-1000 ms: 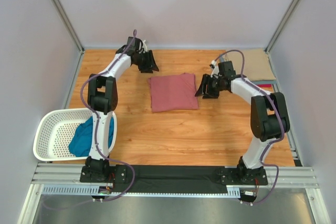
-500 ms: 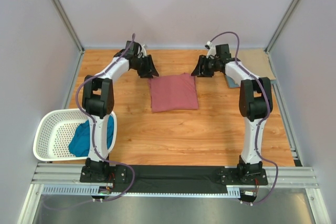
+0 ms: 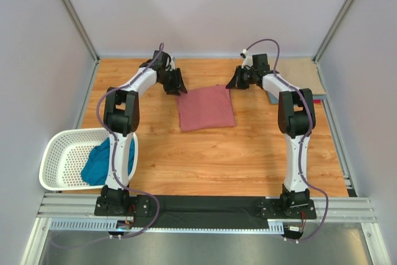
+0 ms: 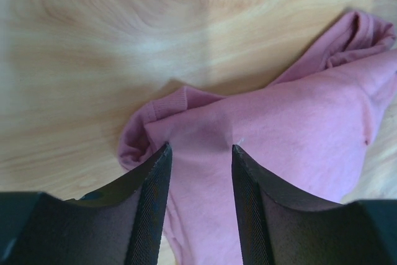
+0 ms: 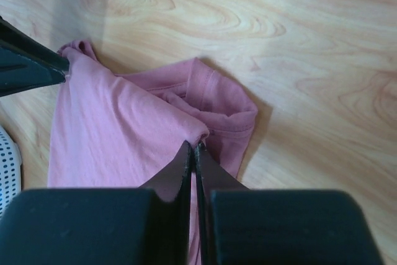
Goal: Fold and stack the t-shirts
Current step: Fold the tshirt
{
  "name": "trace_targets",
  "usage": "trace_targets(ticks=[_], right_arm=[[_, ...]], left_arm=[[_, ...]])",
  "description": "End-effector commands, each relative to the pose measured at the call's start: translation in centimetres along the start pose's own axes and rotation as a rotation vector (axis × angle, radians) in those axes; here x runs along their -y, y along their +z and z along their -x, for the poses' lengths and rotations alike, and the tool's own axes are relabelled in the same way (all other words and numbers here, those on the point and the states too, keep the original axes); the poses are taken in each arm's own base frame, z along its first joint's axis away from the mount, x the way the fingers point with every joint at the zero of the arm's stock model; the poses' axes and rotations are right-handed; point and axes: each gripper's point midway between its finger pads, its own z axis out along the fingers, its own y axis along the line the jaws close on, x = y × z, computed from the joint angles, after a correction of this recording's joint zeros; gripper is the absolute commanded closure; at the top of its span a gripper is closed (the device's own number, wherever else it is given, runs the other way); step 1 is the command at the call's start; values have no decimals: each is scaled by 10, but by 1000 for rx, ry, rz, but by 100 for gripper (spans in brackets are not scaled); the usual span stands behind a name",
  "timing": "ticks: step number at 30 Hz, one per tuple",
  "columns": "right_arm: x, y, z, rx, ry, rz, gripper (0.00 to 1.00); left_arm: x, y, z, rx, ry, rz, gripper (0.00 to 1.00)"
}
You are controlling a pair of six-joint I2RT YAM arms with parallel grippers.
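The rose t-shirt (image 3: 205,108) is a plain dusty pink-red. Beneath it, the table (image 3: 248,153) is warm orange wood with swirling grain. Left of the rose t-shirt and nearer the arm bases, a white basket (image 3: 59,153) patterned with small holes contains a teal t-shirt (image 3: 99,164). Right of the rose t-shirt lies a plain tan t-shirt (image 3: 304,76). The left end effector (image 4: 198,153) and right end effector (image 5: 193,147) are black.

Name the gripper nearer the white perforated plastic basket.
Left. The left gripper is at the far-left corner of the dusty rose cloth t-shirt, toward the basket; the right gripper pinches its far-right corner, farther off.
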Motion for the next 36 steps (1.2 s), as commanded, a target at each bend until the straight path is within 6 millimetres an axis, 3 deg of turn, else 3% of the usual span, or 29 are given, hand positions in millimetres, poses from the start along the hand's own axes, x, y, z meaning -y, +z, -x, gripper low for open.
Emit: trace_targets(ticks=[1,4,9,12,16,18,19,21,22,23,24,25,27,28,29,31,33,36], right_arm=[[11,-7,39,146,-28,-21,100],[17,-8,42,166,1,-13,100],[22,-6,45,167,23,-36,100],[20,-5,42,137,45,-26,88],[9,-16,45,139,27,-20,64],[0,-24,43,124,23,-3,59],[0,-25,36,105,21,4,56],[-5,-29,26,80,29,21,55],[-5,-30,20,69,32,23,54],[-1,-29,3,29,53,21,54],[-4,-34,-1,23,57,22,54],[-5,-36,-9,10,64,25,55],[-12,-44,-30,-4,78,32,55],[-15,-46,-37,-9,78,31,55],[-14,-48,-55,-31,93,23,55],[-22,-57,-60,-23,81,26,55],[-21,-59,-82,-53,97,18,54],[-23,-65,-93,-55,98,10,55]], left_arm=[[-26,5,10,18,19,143,49],[-40,11,7,1,15,200,49],[-37,12,11,11,29,187,49],[-23,1,19,25,47,151,48],[9,-39,36,87,86,105,47],[18,-54,36,95,97,99,46],[23,-68,32,92,103,109,46],[17,-75,16,58,98,151,46],[27,-86,9,62,110,145,46],[16,-78,-18,3,91,165,46],[17,-78,-24,8,99,162,46],[16,-77,-50,-28,101,168,46],[19,-73,-65,-33,102,144,45],[18,-71,-83,-64,95,136,46],[19,-70,-90,-75,77,122,46],[23,-66,-107,-96,74,83,46],[26,-62,-109,-71,83,66,45],[31,-55,-121,-79,82,7,44]])
